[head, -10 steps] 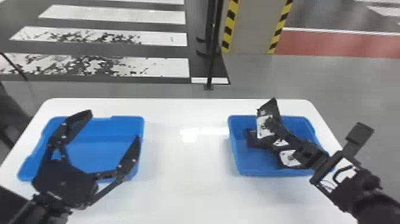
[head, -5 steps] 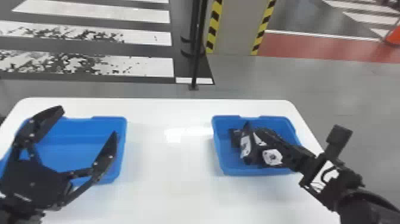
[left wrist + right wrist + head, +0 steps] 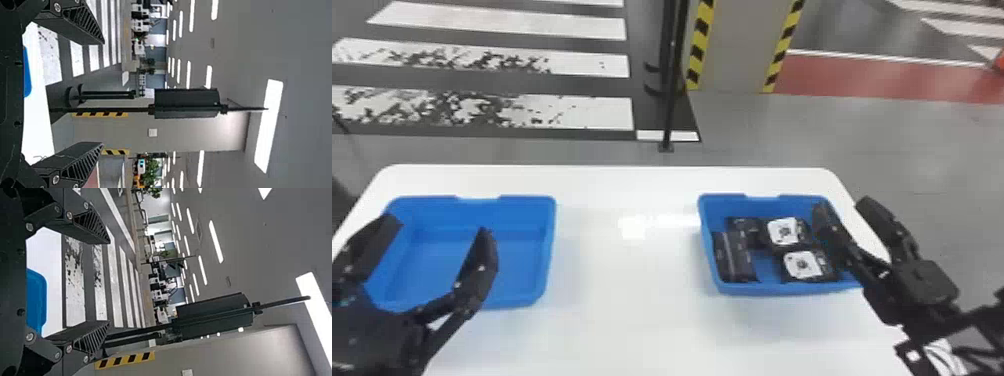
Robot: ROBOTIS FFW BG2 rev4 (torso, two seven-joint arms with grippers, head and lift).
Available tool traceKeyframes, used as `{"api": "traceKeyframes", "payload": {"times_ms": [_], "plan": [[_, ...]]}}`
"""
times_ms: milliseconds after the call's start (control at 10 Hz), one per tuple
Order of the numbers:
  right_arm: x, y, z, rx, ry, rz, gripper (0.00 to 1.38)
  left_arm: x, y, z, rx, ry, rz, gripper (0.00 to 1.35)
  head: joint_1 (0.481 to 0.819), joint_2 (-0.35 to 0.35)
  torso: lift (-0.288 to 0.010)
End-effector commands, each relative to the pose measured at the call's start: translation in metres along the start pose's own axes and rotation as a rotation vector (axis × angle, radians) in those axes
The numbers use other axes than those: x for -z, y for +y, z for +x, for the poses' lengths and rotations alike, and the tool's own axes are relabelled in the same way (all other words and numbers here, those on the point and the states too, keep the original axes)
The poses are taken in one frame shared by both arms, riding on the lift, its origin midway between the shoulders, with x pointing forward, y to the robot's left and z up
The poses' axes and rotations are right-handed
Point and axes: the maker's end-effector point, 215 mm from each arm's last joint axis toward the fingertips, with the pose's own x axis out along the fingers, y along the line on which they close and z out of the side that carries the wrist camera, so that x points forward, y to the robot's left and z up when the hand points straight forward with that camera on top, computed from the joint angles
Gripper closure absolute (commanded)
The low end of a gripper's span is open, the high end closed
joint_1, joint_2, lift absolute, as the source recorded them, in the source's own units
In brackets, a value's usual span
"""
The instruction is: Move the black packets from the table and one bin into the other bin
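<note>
Right gripper (image 3: 844, 204) has just swung off the packets to the outer side of the right bin (image 3: 784, 288). Jaws open, nothing between them. With its finger out of the way I now get a clean look: two white-labelled packets (image 3: 784, 231) (image 3: 803, 265), a dark packet (image 3: 736, 257) along the inner wall and another dark one (image 3: 748, 227) behind, all in that bin.

Left gripper (image 3: 438, 226) has drawn outward over the left bin (image 3: 547, 250), also open, holding nothing.

Reads to me like the last drop is done and both arms are backing off, right bin being the target. I'd lift the right arm straight clear; its inner finger sits well above the rim and shouldn't snag.
</note>
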Motion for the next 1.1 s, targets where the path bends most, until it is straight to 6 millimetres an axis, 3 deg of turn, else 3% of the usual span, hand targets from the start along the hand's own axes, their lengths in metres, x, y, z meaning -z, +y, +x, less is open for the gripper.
{"api": "traceKeyframes", "payload": {"times_ms": [0, 200, 300, 400, 500, 1000], "plan": [[0.010, 0.018, -0.024, 0.032, 0.057, -0.022, 0.31, 0.007, -0.004, -0.006, -0.032, 0.072, -0.040, 0.12, 0.695, -0.119, -0.110], [0.049, 0.021, -0.054, 0.093, 0.222, -0.032, 0.31, 0.024, 0.009, -0.021, -0.140, 0.167, -0.035, 0.12, 0.695, -0.095, -0.110], [0.054, 0.031, -0.051, 0.082, 0.241, -0.017, 0.31, 0.013, 0.015, -0.021, -0.166, 0.177, 0.050, 0.12, 0.695, -0.086, -0.110], [0.060, 0.055, -0.040, 0.038, 0.253, -0.007, 0.31, 0.018, 0.007, -0.018, -0.153, 0.197, 0.038, 0.12, 0.695, -0.068, -0.110], [0.066, 0.073, -0.033, -0.005, 0.256, 0.013, 0.31, 0.009, 0.004, -0.014, -0.150, 0.166, 0.050, 0.11, 0.695, -0.043, -0.110], [0.063, 0.075, -0.032, -0.008, 0.250, 0.022, 0.31, -0.001, 0.004, -0.014, -0.147, 0.135, 0.058, 0.12, 0.695, 0.007, -0.110]]}}
